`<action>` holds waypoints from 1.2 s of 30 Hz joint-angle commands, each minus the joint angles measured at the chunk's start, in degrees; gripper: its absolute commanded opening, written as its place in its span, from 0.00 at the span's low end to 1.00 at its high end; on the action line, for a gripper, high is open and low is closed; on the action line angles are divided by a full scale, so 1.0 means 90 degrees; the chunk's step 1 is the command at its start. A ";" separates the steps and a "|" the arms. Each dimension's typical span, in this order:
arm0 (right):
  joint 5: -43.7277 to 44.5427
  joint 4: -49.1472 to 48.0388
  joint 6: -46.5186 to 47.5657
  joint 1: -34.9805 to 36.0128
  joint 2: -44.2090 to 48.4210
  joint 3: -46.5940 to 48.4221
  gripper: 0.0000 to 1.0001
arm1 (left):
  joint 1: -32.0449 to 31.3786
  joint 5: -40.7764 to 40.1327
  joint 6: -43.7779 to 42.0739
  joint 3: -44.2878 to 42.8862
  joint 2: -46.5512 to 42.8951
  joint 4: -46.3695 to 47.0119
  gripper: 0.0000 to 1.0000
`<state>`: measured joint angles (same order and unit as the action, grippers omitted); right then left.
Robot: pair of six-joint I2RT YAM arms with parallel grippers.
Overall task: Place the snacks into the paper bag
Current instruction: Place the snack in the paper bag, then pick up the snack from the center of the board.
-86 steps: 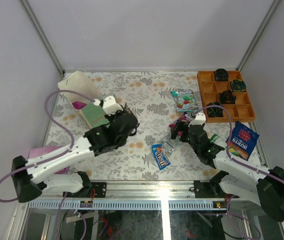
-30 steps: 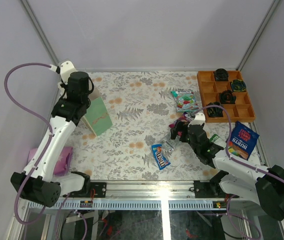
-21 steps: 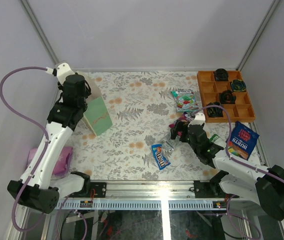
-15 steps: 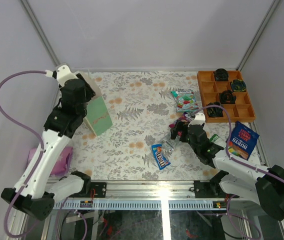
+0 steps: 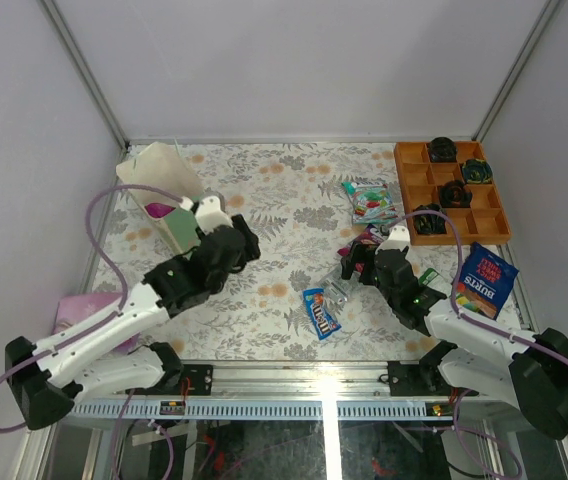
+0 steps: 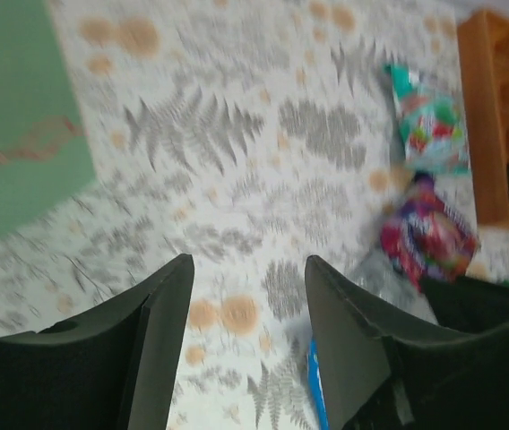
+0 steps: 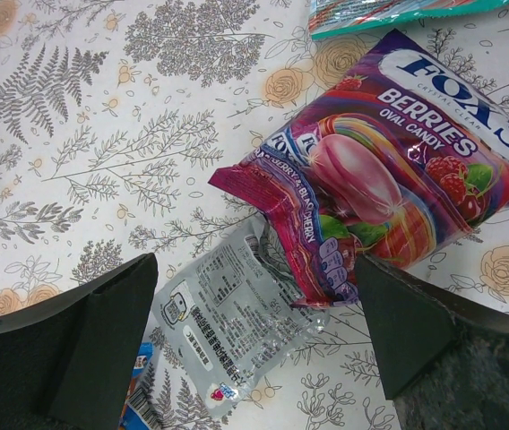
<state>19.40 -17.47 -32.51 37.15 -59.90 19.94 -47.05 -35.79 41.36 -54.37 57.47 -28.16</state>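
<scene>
You had at least five snacks left on the table: the blue packet (image 5: pixel 321 312) nearest, at six o'clock; the silver wrapper (image 5: pixel 336 290) and magenta bag (image 5: pixel 366 240) under the right gripper's (image 7: pixel 254 265) wide-apart fingers; the BURTS bag (image 5: pixel 486 280) at four; the sweets bag (image 5: pixel 369 200) at two. The left gripper (image 6: pixel 247 264) hung empty, fingers apart. The paper bag (image 5: pixel 164 180), cream with green sides, stood open at ten o'clock, something magenta inside.
</scene>
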 commanded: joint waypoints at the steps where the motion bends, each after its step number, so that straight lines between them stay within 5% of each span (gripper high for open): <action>1: 0.0152 -0.0263 0.0026 0.0053 -0.0059 0.0164 0.99 | -0.0745 -0.0003 0.1069 0.0826 0.0066 0.1060 0.54; 10: 0.0217 -0.0248 -0.0021 0.0055 -0.0067 0.0157 0.99 | -0.1598 0.0557 0.1859 0.2508 0.0500 0.3474 0.61; 17: 0.0229 -0.0231 -0.0023 0.0052 -0.0076 0.0159 0.99 | -0.1963 0.0778 0.1984 0.2368 0.2074 0.4559 0.61; 36: 0.0275 -0.0216 -0.0004 0.0052 -0.0107 0.0167 0.99 | -0.2132 0.0907 0.2387 0.2240 0.3509 0.5451 0.53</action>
<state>20.05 -17.47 -32.53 37.15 -60.82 19.94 -65.95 -26.94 61.19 -33.19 87.61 16.86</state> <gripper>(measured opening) 0.993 0.542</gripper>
